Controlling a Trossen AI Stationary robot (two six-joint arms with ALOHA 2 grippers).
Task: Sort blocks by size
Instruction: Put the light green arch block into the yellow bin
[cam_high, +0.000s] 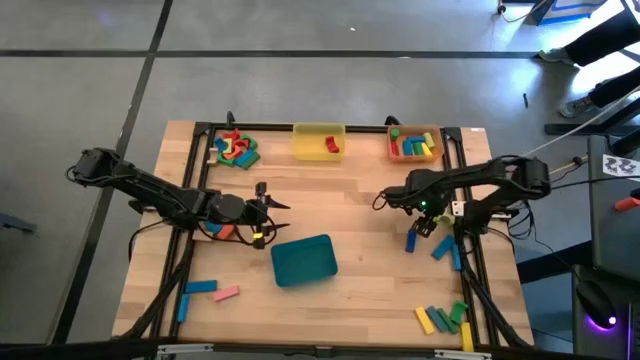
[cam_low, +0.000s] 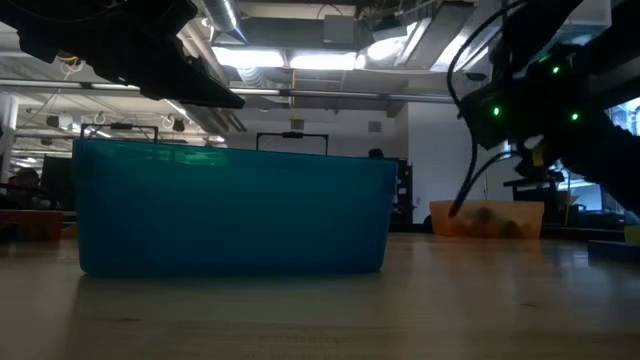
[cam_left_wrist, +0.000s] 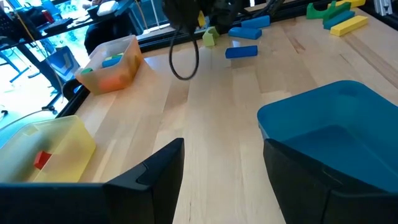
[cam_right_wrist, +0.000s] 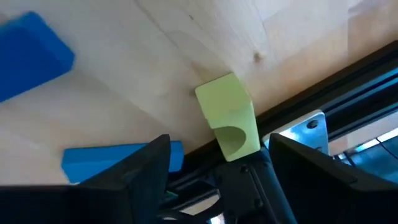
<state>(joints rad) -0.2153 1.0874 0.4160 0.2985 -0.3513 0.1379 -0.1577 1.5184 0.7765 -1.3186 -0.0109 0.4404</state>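
While the left gripper (cam_high: 268, 222) hovers over the table (cam_high: 350, 195) just beside the teal tray (cam_high: 304, 259), its fingers (cam_left_wrist: 152, 180) stand spread with nothing between them. The right gripper (cam_high: 425, 224) hangs at the table's right edge, its jaws also parted, with a light green block (cam_right_wrist: 229, 117) lying between them near the black frame rail; whether the fingers touch it cannot be told. Blue blocks (cam_high: 443, 248) lie just beside that gripper, and one blue bar (cam_right_wrist: 119, 160) shows partly behind a finger. Further blocks are spread about: a mixed heap (cam_high: 235, 149) at the far left corner, a red block (cam_high: 331, 145) in the yellow tray (cam_high: 319, 128), several pieces in the orange tray (cam_high: 414, 131), a blue and a pink bar (cam_high: 213, 291) at the near left, and yellow, green and blue pieces (cam_high: 445, 319) at the near right.
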